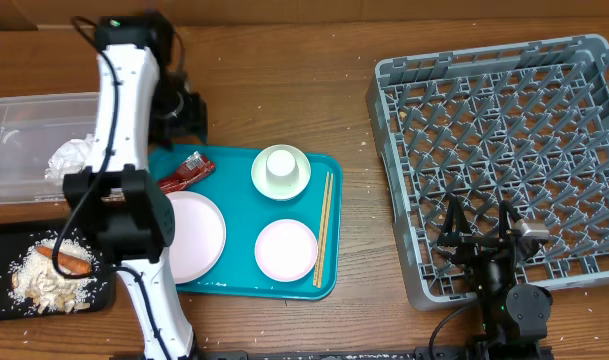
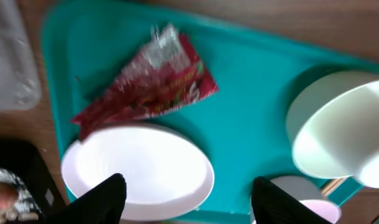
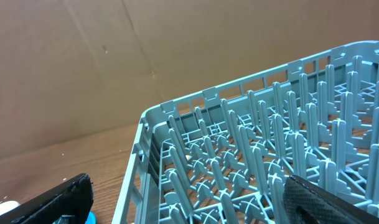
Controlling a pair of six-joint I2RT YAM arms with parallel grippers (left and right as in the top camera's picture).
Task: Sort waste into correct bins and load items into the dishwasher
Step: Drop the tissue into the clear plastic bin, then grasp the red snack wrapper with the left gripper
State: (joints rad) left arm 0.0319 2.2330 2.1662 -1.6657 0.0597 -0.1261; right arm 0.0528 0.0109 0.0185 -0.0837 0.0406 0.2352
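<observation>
Hovering left hand (image 2: 189,198): fingers part open, holding nothing.
Red snack wrapper (image 2: 149,87): on the teal tray (image 2: 251,112), at 11 o'clock from that hand, untouched.
Right hand (image 3: 183,200): fingers spread, empty, at the dish rack (image 3: 251,143) corner.

The wrapper (image 2: 152,84) is lying on the tray (image 2: 251,93) beyond the left fingers (image 2: 105,196), the plate (image 2: 139,171) sitting nearer them, the cup (image 2: 338,130) to their right.

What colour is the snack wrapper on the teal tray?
Red snack wrapper, silvery at one end; clearest in left wrist view.
</observation>
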